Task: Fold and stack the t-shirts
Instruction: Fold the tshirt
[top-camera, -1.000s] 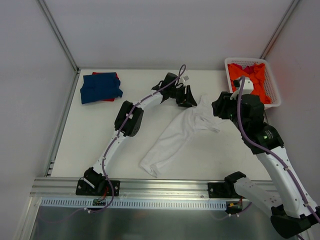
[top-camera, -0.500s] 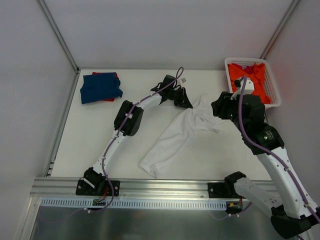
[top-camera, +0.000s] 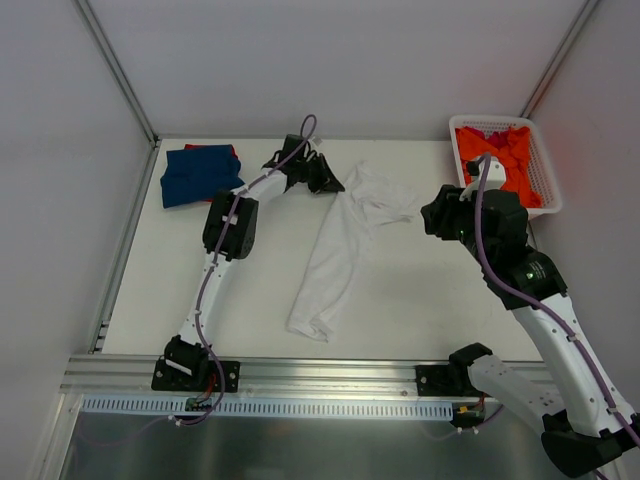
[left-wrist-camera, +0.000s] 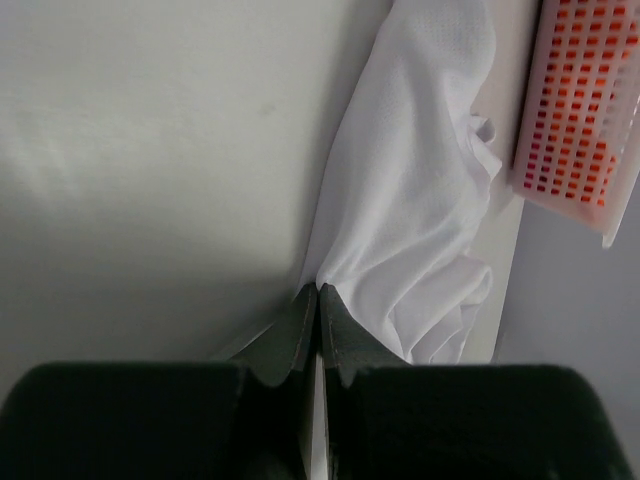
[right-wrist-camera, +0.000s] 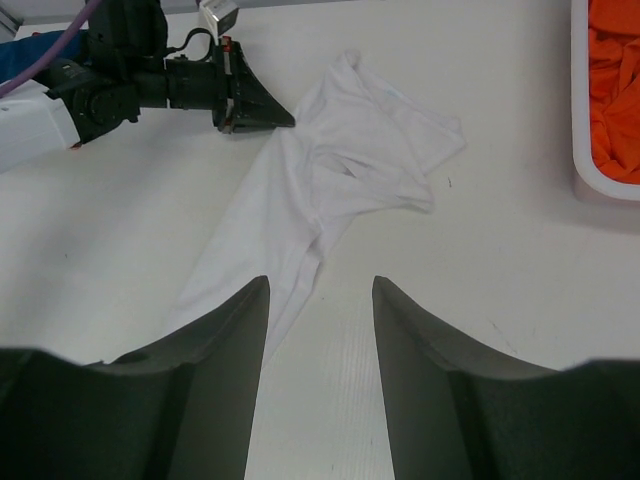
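Left claw (top-camera: 336, 186) clamped, white t-shirt (top-camera: 335, 250) dragged leftward

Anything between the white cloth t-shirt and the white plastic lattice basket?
Nothing: bare white tabletop separates the white cloth t-shirt from the white plastic lattice basket, clearest in the right wrist view.

red t-shirt (top-camera: 222, 148) mostly hidden, basket (right-wrist-camera: 584, 120) cropped
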